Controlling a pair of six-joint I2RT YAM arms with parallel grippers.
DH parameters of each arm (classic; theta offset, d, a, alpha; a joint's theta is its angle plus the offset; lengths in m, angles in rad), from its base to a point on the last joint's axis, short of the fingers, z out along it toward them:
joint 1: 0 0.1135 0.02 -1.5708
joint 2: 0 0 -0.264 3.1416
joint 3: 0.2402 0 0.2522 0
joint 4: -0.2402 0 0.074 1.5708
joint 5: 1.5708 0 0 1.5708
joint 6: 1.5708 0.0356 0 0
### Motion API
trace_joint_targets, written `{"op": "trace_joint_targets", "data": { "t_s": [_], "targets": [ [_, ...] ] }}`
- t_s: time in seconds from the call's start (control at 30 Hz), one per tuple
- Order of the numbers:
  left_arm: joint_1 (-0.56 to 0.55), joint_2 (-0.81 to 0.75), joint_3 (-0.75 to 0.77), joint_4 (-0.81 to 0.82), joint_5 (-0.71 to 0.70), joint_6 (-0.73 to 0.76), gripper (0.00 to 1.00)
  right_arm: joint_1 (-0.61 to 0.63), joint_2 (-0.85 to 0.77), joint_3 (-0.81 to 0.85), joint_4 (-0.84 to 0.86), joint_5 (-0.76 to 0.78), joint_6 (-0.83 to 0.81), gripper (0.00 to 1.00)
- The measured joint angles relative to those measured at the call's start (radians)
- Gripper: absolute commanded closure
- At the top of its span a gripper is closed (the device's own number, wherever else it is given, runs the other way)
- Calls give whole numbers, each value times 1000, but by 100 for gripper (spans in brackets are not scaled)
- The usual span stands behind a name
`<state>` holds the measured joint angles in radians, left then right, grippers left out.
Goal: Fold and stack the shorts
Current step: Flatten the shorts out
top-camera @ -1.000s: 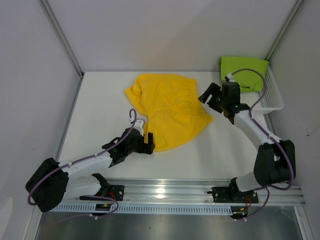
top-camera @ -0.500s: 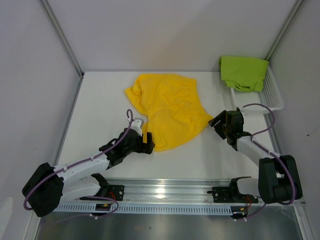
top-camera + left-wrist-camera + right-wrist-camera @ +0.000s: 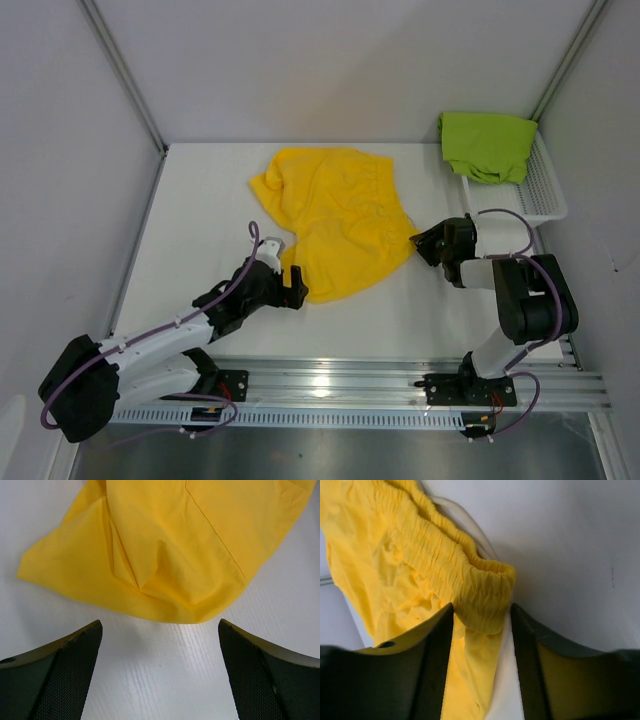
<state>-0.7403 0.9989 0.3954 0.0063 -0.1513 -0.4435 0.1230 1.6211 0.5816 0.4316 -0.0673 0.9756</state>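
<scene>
The yellow shorts [image 3: 335, 210] lie crumpled and spread on the white table [image 3: 200, 210]. My right gripper [image 3: 425, 243] sits low at their right edge. In the right wrist view its jaws straddle the gathered elastic waistband corner [image 3: 480, 600]; the gripper [image 3: 481, 609] is still open, with a strip of table showing beside the right finger [image 3: 530, 645]. My left gripper [image 3: 295, 285] is wide open just short of the shorts' near hem [image 3: 190, 612], with nothing between its fingers [image 3: 65, 670]. The green shorts [image 3: 487, 145] lie bunched in the basket.
A white mesh basket [image 3: 540, 200] stands at the back right against the right wall. Grey walls close in the table on the left, back and right. An aluminium rail [image 3: 330, 385] runs along the near edge by the arm bases.
My right arm has dropped from beside the basket down to the shorts' right edge, and its jaws have narrowed round the waistband. The left gripper has risen slightly and stays wide open.
</scene>
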Motion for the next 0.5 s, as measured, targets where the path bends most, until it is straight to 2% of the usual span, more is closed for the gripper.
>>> {"op": "trace_joint_targets", "data": {
  "t_s": [0.07,0.1,0.17,0.33,0.5],
  "targets": [
    [0,-10,-5,0,0,0,1,0,13,2,-1,7,4,77],
    [0,-12,-6,0,0,0,1,0,16,2,-6,13,0,89],
    [0,-13,-7,0,0,0,1,0,15,6,-10,16,-2,100],
    [0,-33,-15,11,6,14,1,1,-26,72,-117,23,-31,100],
    [-21,-48,-19,33,18,28,1,12,-198,163,-315,72,-80,100]
  ]
}}
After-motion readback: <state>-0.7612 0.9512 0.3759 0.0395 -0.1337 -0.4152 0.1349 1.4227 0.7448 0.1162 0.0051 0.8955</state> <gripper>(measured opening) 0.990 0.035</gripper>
